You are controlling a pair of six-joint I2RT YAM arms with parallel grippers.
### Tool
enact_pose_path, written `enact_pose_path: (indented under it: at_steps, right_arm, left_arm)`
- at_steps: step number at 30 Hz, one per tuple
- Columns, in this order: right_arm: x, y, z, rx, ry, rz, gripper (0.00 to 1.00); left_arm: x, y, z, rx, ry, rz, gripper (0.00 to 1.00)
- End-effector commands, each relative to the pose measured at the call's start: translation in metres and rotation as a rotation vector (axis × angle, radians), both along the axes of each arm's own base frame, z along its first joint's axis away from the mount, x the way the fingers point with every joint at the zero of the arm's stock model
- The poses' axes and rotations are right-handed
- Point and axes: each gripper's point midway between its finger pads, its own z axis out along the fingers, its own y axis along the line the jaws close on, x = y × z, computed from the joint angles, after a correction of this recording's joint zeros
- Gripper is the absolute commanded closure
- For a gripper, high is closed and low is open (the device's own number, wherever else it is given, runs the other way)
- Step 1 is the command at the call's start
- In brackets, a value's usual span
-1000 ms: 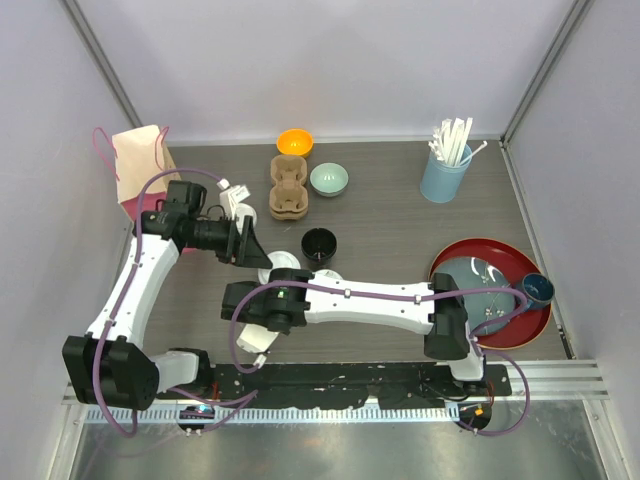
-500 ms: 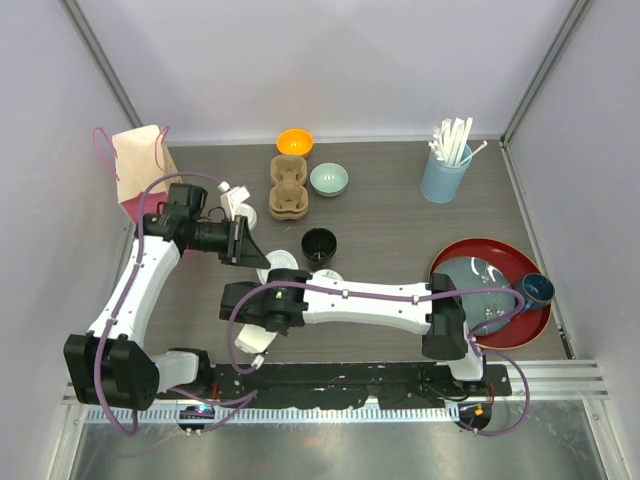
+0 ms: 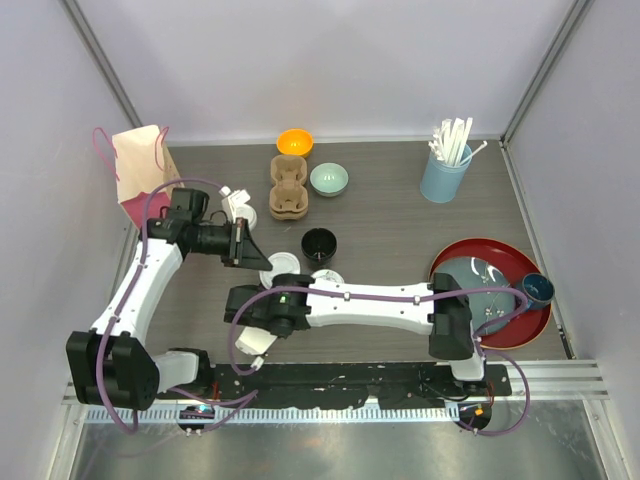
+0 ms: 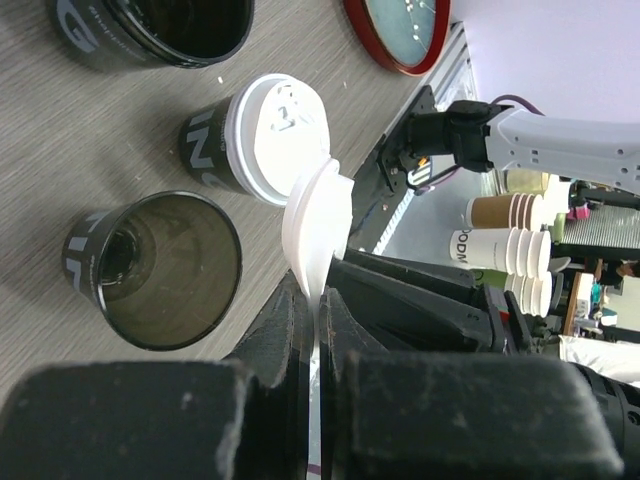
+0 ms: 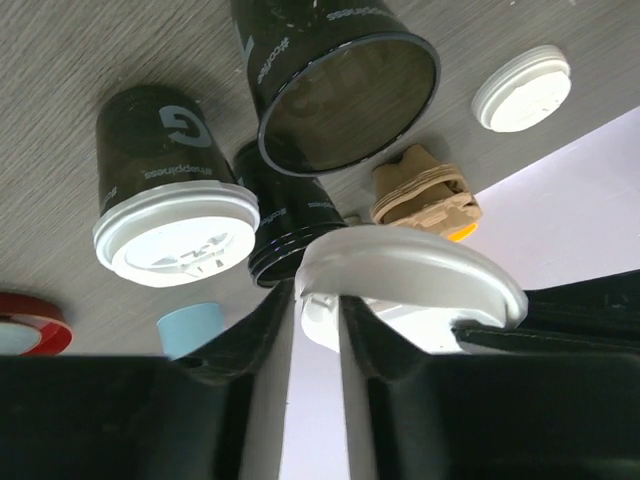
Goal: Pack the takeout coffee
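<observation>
Lidding step: left pincer (image 4: pixel 318 295) clenched on the white lid (image 4: pixel 315 225), right pincer (image 5: pixel 315 300) unclear whether grasping; next probably seat it on the open cup (image 4: pixel 150 270) at nine o'clock.

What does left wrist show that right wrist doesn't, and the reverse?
Left wrist only: a close view of the left gripper shut on the white lid, plus stacked paper cups in the background.
Right wrist only: the cardboard carrier, a loose lid on the table, and the blue tumbler.
Both: that white lid, the lidded cup, open black cups and the red tray.
</observation>
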Motion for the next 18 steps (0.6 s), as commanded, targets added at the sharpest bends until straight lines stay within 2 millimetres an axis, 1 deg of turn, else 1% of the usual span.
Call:
enact_pose_path:
  at_steps: [1, 2, 3, 5, 6, 8, 9, 10, 11, 12, 13, 14, 15, 16, 18]
  right_arm:
    - [0.000, 0.007, 0.036, 0.200, -0.029, -0.023, 0.60]
    - [0.000, 0.009, 0.038, 0.229, -0.026, -0.031, 0.58]
    - [-0.001, 0.005, 0.040, 0.239, -0.022, -0.032, 0.57]
    - [-0.003, 0.006, 0.042, 0.277, -0.009, -0.034, 0.53]
    - [-0.005, 0.002, 0.045, 0.294, -0.002, -0.035, 0.52]
    - [-0.009, 0.003, 0.050, 0.345, 0.024, -0.036, 0.50]
    - [-0.015, 0.004, 0.049, 0.372, 0.065, -0.036, 0.50]
    - [-0.019, 0.002, 0.061, 0.428, 0.087, -0.032, 0.49]
    - [-0.023, 0.006, 0.071, 0.493, 0.109, -0.027, 0.48]
    - [-0.035, 0.008, 0.067, 0.533, 0.190, -0.025, 0.48]
    - [-0.042, 0.004, 0.085, 0.613, 0.221, -0.017, 0.44]
    - [-0.048, 0.011, 0.097, 0.701, 0.264, -0.012, 0.43]
    - [-0.059, 0.011, 0.089, 0.745, 0.348, -0.044, 0.42]
    - [-0.064, 0.011, 0.097, 0.814, 0.397, -0.065, 0.41]
    - [-0.062, 0.010, 0.123, 1.034, 0.473, -0.142, 0.37]
  left_arm:
    - [0.005, -0.007, 0.017, -0.077, -0.037, -0.017, 1.00]
    - [0.006, -0.007, 0.019, -0.080, -0.037, -0.018, 1.00]
    - [0.007, -0.008, 0.018, -0.083, -0.028, -0.020, 1.00]
    - [0.007, -0.008, 0.018, -0.091, -0.022, -0.025, 1.00]
    - [0.008, -0.007, 0.017, -0.090, -0.017, -0.023, 1.00]
    - [0.012, -0.004, 0.017, -0.088, -0.023, -0.012, 1.00]
    - [0.012, -0.004, 0.018, -0.088, -0.022, -0.011, 1.00]
    - [0.013, -0.003, 0.016, -0.084, -0.020, -0.010, 1.00]
    - [0.015, -0.002, 0.017, -0.077, -0.026, -0.003, 1.00]
    - [0.016, -0.002, 0.016, -0.075, -0.021, -0.001, 1.00]
    - [0.017, -0.001, 0.016, -0.073, -0.022, 0.002, 1.00]
    - [0.017, -0.001, 0.017, -0.072, -0.028, 0.001, 1.00]
    - [0.018, -0.001, 0.018, -0.076, -0.028, 0.003, 1.00]
    - [0.018, -0.001, 0.019, -0.079, -0.032, 0.002, 1.00]
    - [0.017, -0.002, 0.023, -0.089, -0.039, -0.002, 1.00]
